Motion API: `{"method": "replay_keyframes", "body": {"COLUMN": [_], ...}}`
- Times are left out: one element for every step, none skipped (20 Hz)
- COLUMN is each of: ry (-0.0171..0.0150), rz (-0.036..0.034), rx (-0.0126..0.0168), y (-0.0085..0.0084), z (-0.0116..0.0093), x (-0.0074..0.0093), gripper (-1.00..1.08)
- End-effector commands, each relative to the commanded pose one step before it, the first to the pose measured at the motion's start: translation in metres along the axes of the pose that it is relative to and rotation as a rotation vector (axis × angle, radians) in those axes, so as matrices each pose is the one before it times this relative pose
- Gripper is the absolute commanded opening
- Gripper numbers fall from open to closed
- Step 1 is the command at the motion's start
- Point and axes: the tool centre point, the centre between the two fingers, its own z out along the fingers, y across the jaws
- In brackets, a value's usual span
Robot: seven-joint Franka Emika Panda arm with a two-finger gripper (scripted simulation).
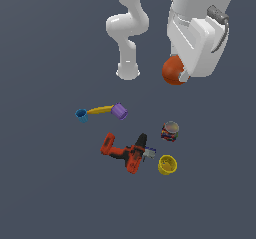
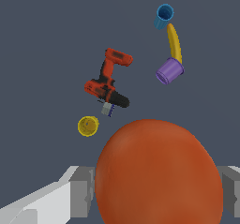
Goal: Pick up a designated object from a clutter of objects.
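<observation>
Orange ball (image 2: pixel 159 174) pinched in gripper (image 1: pixel 181 76), high above drill (image 1: pixel 127 152); best holding firm, lifting straight, no swinging.

can (image 1: pixel 170 131): label unreadable | orange ball (image 2: pixel 159 174): cut by wrist view's edge

no readable text anywhere, printed can (image 1: pixel 170 131) label too blurred to make out
</observation>
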Motion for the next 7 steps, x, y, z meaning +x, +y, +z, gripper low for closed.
{"method": "replay_keyframes", "body": {"ry": [-0.00045, -0.00042, 0.00000, -0.00044, 0.00000, 0.00000, 0.00000], "rz": [0.00101, -0.00021, 0.00000, -0.00020, 0.00000, 0.00000, 0.00000], "rx": [0.00065, -0.00011, 0.00000, -0.00010, 0.00000, 0.00000, 0.00000], "y": [0.00217, 0.00038, 0.00022, 0.00004, -0.00004, -0.00007, -0.00003], "z": [-0.01012, -0.00236, -0.00183, -0.00131, -0.00083, -0.00042, -0.00012], "x": [-0.00735, -0.00198, -0.00161, -0.00111, -0.00078, -0.00041, -0.00012], "gripper": [-1.00, -1.00, -1.00, -1.00, -1.00, -1.00, -1.00]}}
